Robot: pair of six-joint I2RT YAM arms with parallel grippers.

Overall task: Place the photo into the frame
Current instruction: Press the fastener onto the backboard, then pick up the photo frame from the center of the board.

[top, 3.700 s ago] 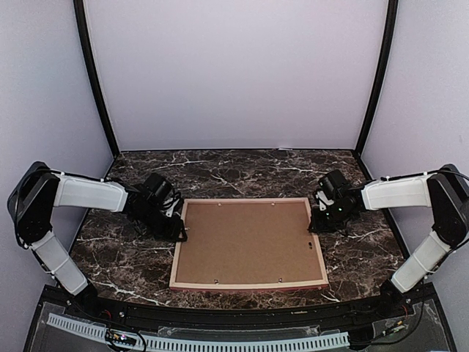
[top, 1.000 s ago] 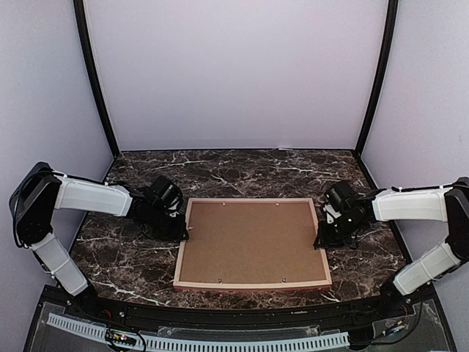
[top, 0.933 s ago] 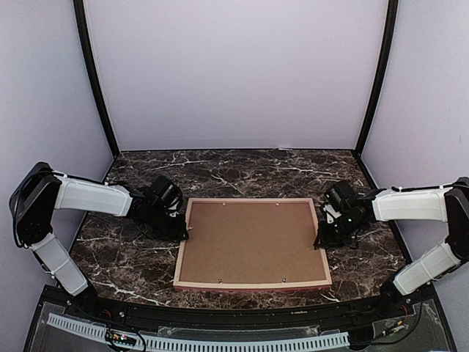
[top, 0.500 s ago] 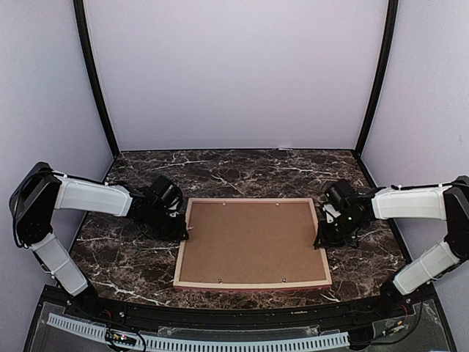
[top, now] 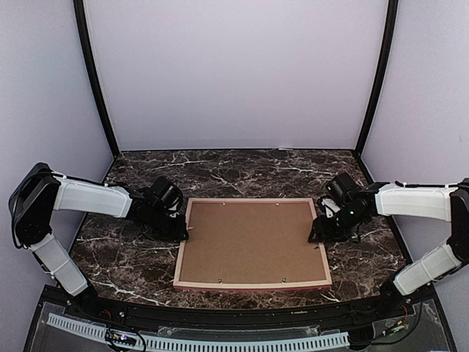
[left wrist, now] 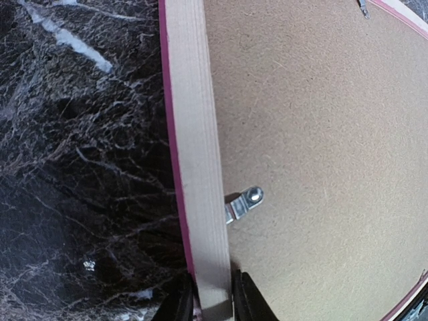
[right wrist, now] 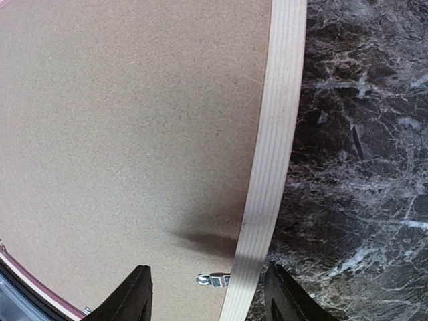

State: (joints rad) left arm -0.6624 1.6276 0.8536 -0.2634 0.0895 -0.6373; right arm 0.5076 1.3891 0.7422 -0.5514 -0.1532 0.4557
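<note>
Left claw (left wrist: 214,304) pinches the frame (top: 251,284) by its left rail; we should close the right claw (right wrist: 207,294) (open, astride the right rail) on that rail.

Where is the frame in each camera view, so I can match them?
Top external: the frame lies back-up in mid-picture.
Left wrist: its pale rail runs top to bottom, left of centre.
Right wrist: its pale rail runs top to bottom, right of centre.
Shared landmark: the brown backing board inside the rails.
</note>
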